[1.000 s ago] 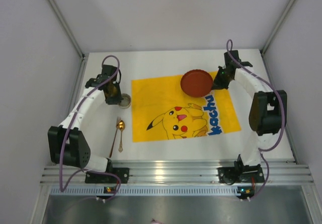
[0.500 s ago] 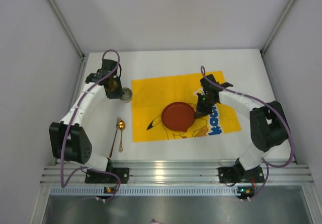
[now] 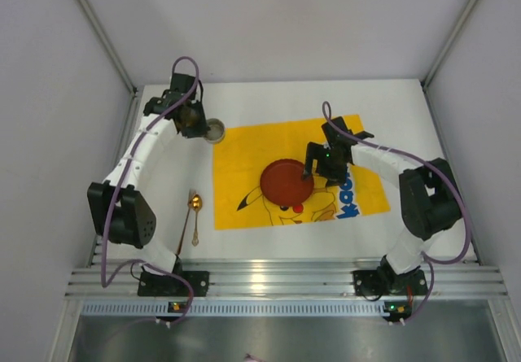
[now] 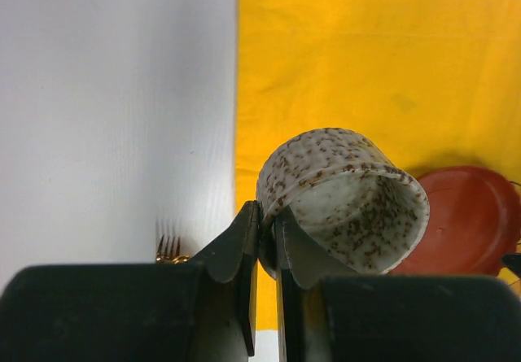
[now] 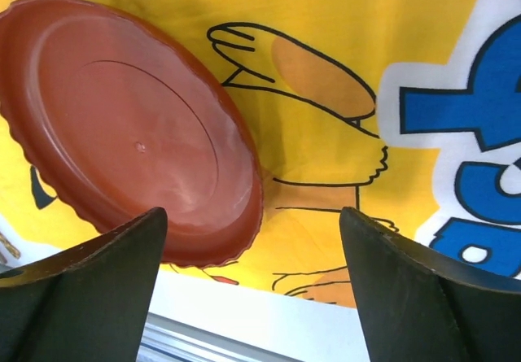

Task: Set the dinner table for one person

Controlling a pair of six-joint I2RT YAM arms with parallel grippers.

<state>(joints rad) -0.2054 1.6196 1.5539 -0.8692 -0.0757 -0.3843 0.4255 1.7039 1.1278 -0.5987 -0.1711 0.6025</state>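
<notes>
The dinner table is the white rectangular top that fills the floor of the walled booth, and both arms are bolted at its near edge along the ribbed aluminium rail. A yellow Pikachu-print mat lies flat on the middle of the table, leaving white margins toward the far, left and right edges.

A round red plate with a scalloped rim lies flat on the mat, roughly at its centre and over the printed character's head. The right gripper hangs over the plate's right side. In the right wrist view its two fingers are spread wide, with the plate's edge and the mat's print showing between them and nothing grasped. The pictures do not show whether either finger touches the plate.

At the mat's far left corner, the left gripper holds a speckled white cup. In the left wrist view its fingers are clenched on the cup's rim, one inside and one outside the wall. The cup is tilted, with its mouth turned toward the camera. I cannot tell whether its base rests on the table.

A gold spoon lies on the bare white strip between the mat's left edge and the table's left edge, with its bowl toward the far edge. A gold fork lies just beside it on the side toward the left edge.
</notes>
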